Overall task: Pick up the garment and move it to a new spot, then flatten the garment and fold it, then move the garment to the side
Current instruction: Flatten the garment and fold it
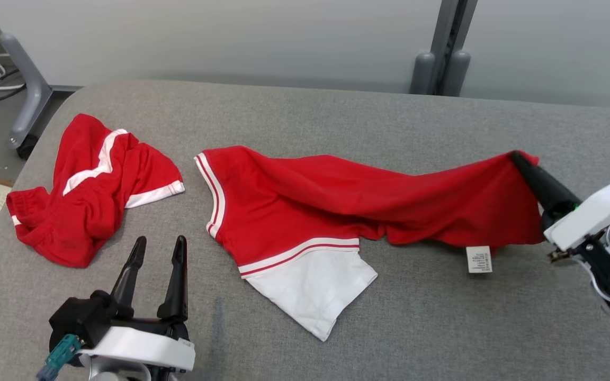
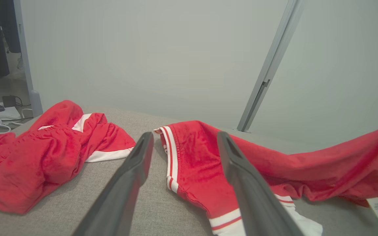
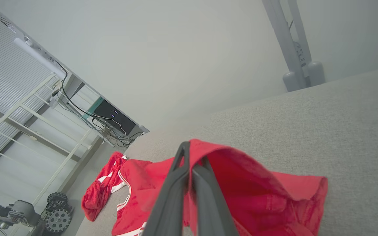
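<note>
Right gripper [image 1: 519, 159] has its 2 fingers pinched together on the hem end of the red shirt [image 1: 337, 211], over at the right side of the grey padded table [image 1: 337, 106]. In the right wrist view the fabric bunches up and drapes over the fingertips, so it looks like a small bite near the edge rather than a deep grab.

The rest of the shirt is strung out across the middle of the table. The collar end and the white sleeve [image 1: 313, 291] lie flat, and the care label [image 1: 479, 259] hangs out underneath near the held end.

Left gripper [image 1: 158, 246] is wide open with nothing in it, hovering low at the front left, pointed at the gap between the shirt's collar and the crumpled red shorts [image 1: 88, 185].

What I'd worry about:
- That pinch is shallow. Drag from the cloth on the felt-like top could pull the hem out mid-move.
- Carrying it by 1 corner means it'll likely land twisted or doubled over, making the flattening harder.
- The shorts sit near the collar end and they're the same red. If the left gripper comes in sloppy, it could snag them instead or along with the shirt.
- The held end is already close to the right side of the table, so going further could dump cloth over the edge.
</note>
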Robot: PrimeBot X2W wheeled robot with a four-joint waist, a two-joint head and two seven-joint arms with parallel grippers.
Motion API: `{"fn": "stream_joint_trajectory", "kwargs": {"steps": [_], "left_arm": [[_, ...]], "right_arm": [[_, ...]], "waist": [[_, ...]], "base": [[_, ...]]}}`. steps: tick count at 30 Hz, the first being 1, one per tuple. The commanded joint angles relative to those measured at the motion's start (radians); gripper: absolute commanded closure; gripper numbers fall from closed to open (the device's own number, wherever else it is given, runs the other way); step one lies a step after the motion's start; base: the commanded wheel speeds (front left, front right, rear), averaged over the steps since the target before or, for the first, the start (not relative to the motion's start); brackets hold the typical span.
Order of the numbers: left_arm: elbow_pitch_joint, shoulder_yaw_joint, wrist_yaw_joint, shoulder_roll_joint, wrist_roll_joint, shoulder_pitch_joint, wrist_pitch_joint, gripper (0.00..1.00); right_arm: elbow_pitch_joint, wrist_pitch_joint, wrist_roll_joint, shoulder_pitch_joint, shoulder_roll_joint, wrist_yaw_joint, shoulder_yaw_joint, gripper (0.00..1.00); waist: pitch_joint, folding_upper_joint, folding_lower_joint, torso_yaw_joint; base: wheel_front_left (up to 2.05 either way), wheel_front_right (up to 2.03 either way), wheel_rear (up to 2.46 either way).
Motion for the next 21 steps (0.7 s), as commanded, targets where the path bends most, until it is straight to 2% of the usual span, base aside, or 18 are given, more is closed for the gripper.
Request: {"fn": "stream_joint_trajectory", "kwargs": {"steps": [1,9,19,20,21], "left_arm": [[-0.001,-0.006,-0.004,0.003,-0.005,-0.033,-0.003,0.00],[0.006,-0.042,-0.007,0.002,-0.006,-0.094,-0.003,0.00],[0.021,-0.063,-0.008,0.002,-0.006,-0.137,-0.003,0.00],[0.021,-0.064,-0.008,0.002,-0.005,-0.138,-0.003,0.00],[0.022,-0.065,-0.008,0.002,-0.004,-0.137,-0.003,0.00]], "right_arm": [[0.047,0.012,0.025,-0.047,-0.009,0.002,-0.008,1.00],[0.281,-0.003,0.068,-0.238,-0.036,0.002,-0.016,1.00],[0.546,-0.024,0.050,-0.381,-0.018,0.002,0.041,1.00],[0.573,-0.029,0.041,-0.392,-0.019,0.002,0.052,0.71],[0.591,-0.038,0.030,-0.404,-0.019,0.002,0.061,0.32]], "waist": [[0.037,0.0000,0.0000,0.024],[0.122,0.0000,0.0000,0.088],[0.161,0.0000,0.0000,0.122],[0.161,0.0000,0.0000,0.122],[0.160,0.0000,0.0000,0.121]], "base": [[0.00,0.00,0.00],[0.00,0.00,0.00],[0.00,0.00,0.00],[0.00,0.00,0.00],[0.00,0.00,0.00]]}}
